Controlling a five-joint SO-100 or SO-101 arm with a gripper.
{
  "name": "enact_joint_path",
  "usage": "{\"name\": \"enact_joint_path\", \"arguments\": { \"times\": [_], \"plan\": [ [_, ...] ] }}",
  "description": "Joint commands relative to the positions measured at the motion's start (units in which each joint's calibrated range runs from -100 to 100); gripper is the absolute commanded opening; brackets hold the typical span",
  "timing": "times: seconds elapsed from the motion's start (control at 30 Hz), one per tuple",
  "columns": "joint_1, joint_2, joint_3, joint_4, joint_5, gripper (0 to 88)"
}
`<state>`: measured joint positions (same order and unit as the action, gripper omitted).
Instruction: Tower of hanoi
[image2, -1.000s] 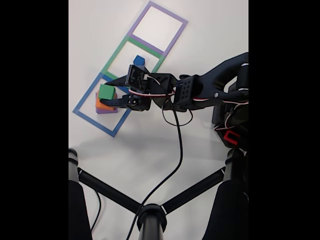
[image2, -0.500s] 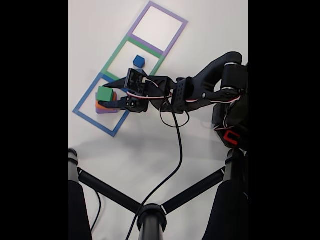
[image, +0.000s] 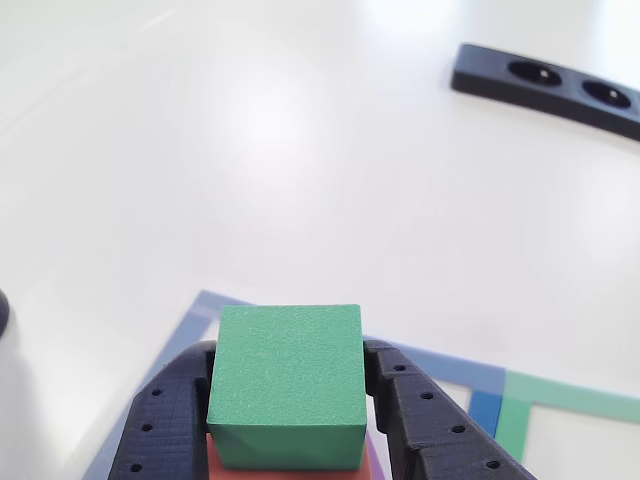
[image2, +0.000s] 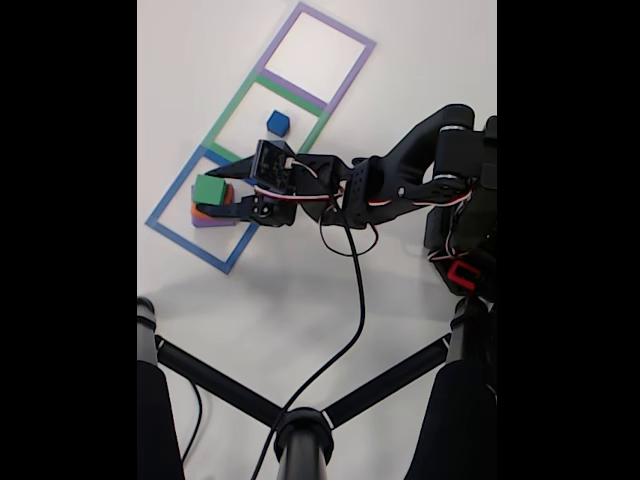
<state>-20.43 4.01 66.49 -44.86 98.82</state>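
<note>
In the fixed view, the blue-outlined square (image2: 176, 215) lay at the left end of a row of three taped squares on the white table (image2: 300, 300). Inside it stood a stack: a purple block (image2: 199, 222) at the bottom, an orange block (image2: 201, 212) on that, and the green cube (image2: 209, 188) on top. The gripper (image2: 210, 190) reached in from the right, its two black fingers set one on the far side and one on the near side of the green cube. To the right and farther off, the green-outlined square (image2: 232, 108) held a small blue cube (image2: 278, 123), well apart from the stack. Farther right again lay the purple-outlined square (image2: 358, 62). The black arm (image2: 400, 180) stretched back to its base at the right edge, with a black cable (image2: 356, 290) hanging from it toward the near side.

In the other view, the green cube (image: 288, 398) filled the near centre, resting on the orange block (image: 215, 460), of which a sliver showed beneath. The gripper (image: 288, 425) had a black finger (image: 165, 420) on the cube's left face and another on its right face, both seeming to touch, so the jaws looked clamped on the cube. Blue tape (image: 200, 312) ran behind it, and green tape (image: 560, 400) to the right. A black power strip (image: 545, 85) lay far off at the right.
</note>
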Motion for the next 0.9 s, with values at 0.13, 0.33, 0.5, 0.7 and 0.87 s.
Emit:
{"name": "enact_joint_path", "arguments": {
  "times": [0.13, 0.33, 0.5, 0.7, 0.87],
  "plan": [
    [-0.20, -0.32, -1.02, -2.53, 1.18, 17.7],
    [0.33, -2.17, -0.93, -2.69, 1.18, 19.8],
    [0.49, -8.10, -1.39, 1.68, 1.18, 19.9],
    [2.01, -22.92, -4.57, 21.67, 1.18, 11.7],
    [4.99, -35.82, -10.75, 47.09, 1.18, 0.1]
  ]
}}
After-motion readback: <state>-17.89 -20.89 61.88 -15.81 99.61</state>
